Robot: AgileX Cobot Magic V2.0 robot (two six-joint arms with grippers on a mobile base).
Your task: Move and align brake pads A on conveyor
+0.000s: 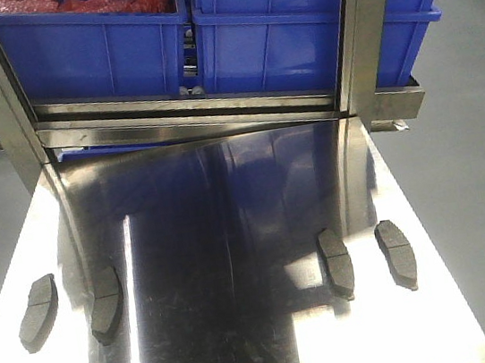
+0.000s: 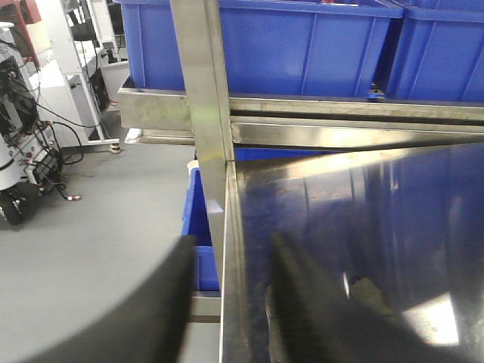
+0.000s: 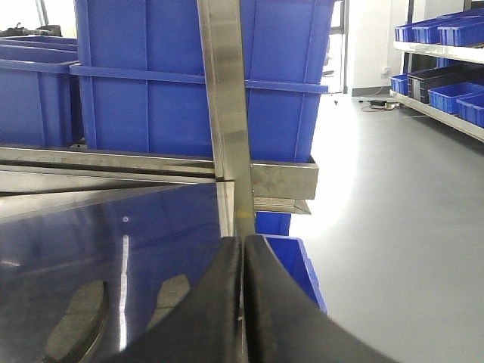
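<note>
Four pads [image 1: 106,303] lie flat on the steel table [image 1: 231,228], toward its near end: two by its left edge and two by its right edge. Beyond the table's far end stand blue bins. The left bin [image 1: 90,63] holds crumpled red material [image 1: 109,0]; the right bin's [image 1: 294,34] contents are hidden. The left gripper [image 2: 231,249], at the table's left edge, is spread wide and empty. The right gripper [image 3: 242,242], at the table's right edge, is pressed closed on nothing.
</note>
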